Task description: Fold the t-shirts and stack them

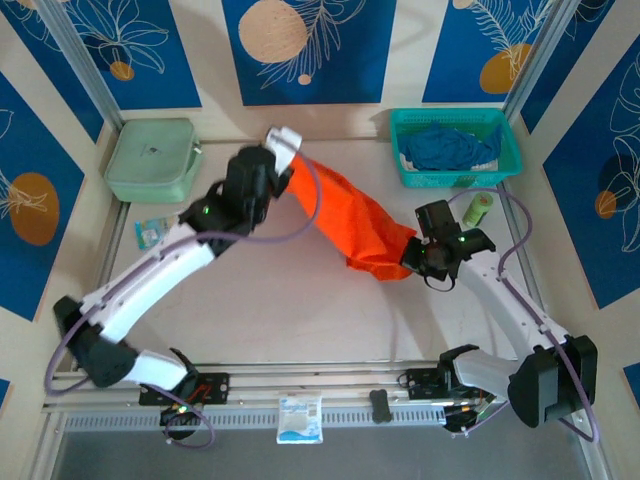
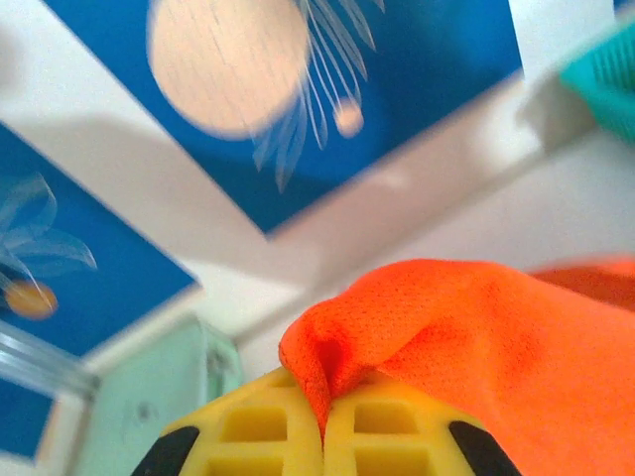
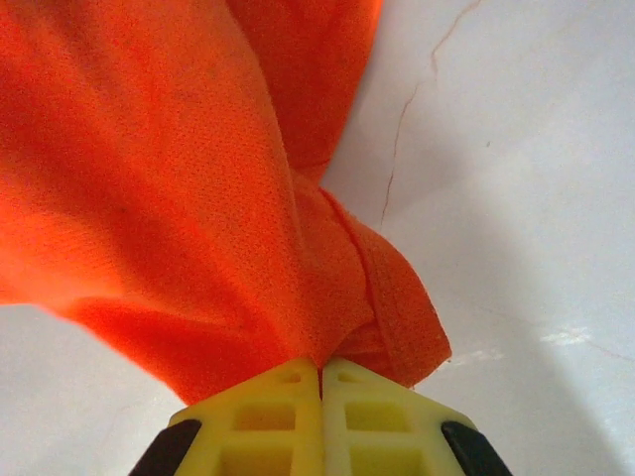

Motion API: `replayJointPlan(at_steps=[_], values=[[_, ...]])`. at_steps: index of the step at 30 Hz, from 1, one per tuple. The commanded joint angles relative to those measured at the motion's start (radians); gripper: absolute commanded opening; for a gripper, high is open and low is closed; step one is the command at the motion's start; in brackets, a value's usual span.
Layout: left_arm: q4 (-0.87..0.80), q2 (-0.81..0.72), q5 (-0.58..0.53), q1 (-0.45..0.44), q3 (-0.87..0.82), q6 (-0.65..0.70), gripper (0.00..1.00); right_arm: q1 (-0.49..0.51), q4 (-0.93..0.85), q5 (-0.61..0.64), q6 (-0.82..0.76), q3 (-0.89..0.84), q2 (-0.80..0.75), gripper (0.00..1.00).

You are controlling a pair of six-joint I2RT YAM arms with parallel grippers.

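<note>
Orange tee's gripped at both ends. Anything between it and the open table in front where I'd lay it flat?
Nothing visible. The orange t-shirt hangs pinched between the left end effector and right end effector; the table stretch nearer the bases lies bare.

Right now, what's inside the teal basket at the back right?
A crumpled dark blue t-shirt fills most of the teal basket, bunched up rather than folded. The cloth covers the basket's floor, so anything lying beneath it cannot be seen.
</note>
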Motion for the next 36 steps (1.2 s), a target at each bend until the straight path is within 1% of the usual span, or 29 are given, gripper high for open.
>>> replayJointPlan(at_steps=[1, 3, 6, 8, 10, 13, 15, 18, 20, 22, 24, 29, 32, 34, 35, 36], values=[[-0.129, -0.12, -0.061, -0.028, -0.216, -0.336, 0.0, 0.002, 0.036, -0.088, -0.006, -0.033, 0.024, 0.0], [-0.255, -0.175, -0.043, -0.041, -0.309, -0.53, 0.0, 0.01, 0.035, -0.098, -0.01, -0.042, 0.036, 0.0], [-0.438, -0.213, -0.033, -0.043, -0.366, -0.73, 0.0, 0.021, 0.023, -0.099, -0.022, -0.042, 0.042, 0.0], [-0.555, -0.214, -0.068, -0.043, -0.365, -0.827, 0.0, 0.024, 0.014, -0.1, -0.026, -0.041, 0.04, 0.0], [-0.639, -0.205, -0.121, -0.042, -0.362, -0.887, 0.0, 0.029, 0.01, -0.106, -0.026, -0.039, 0.034, 0.0], [-0.709, -0.184, -0.203, -0.027, -0.35, -0.954, 0.0, 0.036, 0.004, -0.129, -0.027, -0.027, 0.025, 0.0], [-0.722, -0.16, -0.215, 0.006, -0.332, -0.959, 0.0, 0.038, -0.004, -0.146, -0.036, -0.003, 0.022, 0.0], [-0.732, -0.097, -0.179, 0.104, -0.301, -0.963, 0.0, 0.034, -0.026, -0.148, -0.071, 0.069, 0.047, 0.0], [-0.722, -0.045, -0.129, 0.189, -0.295, -0.956, 0.0, 0.016, -0.042, -0.126, -0.104, 0.139, 0.091, 0.0], [-0.69, 0.001, -0.078, 0.255, -0.305, -0.935, 0.0, -0.011, -0.036, -0.11, -0.136, 0.198, 0.147, 0.0], [-0.648, 0.048, -0.044, 0.298, -0.321, -0.915, 0.0, -0.058, -0.019, -0.122, -0.16, 0.26, 0.225, 0.0], [-0.55, 0.161, -0.008, 0.334, -0.338, -0.868, 0.0, -0.126, 0.026, -0.15, -0.2, 0.434, 0.483, 0.0], [-0.515, 0.235, -0.002, 0.341, -0.319, -0.847, 0.0, -0.138, 0.017, -0.154, -0.219, 0.586, 0.669, 0.0], [-0.502, 0.277, -0.003, 0.344, -0.298, -0.839, 0.0, -0.136, -0.004, -0.135, -0.226, 0.685, 0.765, 0.0], [-0.497, 0.296, -0.002, 0.344, -0.289, -0.834, 0.0, -0.135, -0.013, -0.123, -0.228, 0.727, 0.806, 0.09], [-0.493, 0.312, 0.0, 0.344, -0.278, -0.83, 0.0, -0.134, -0.02, -0.114, -0.228, 0.756, 0.826, 0.21]])
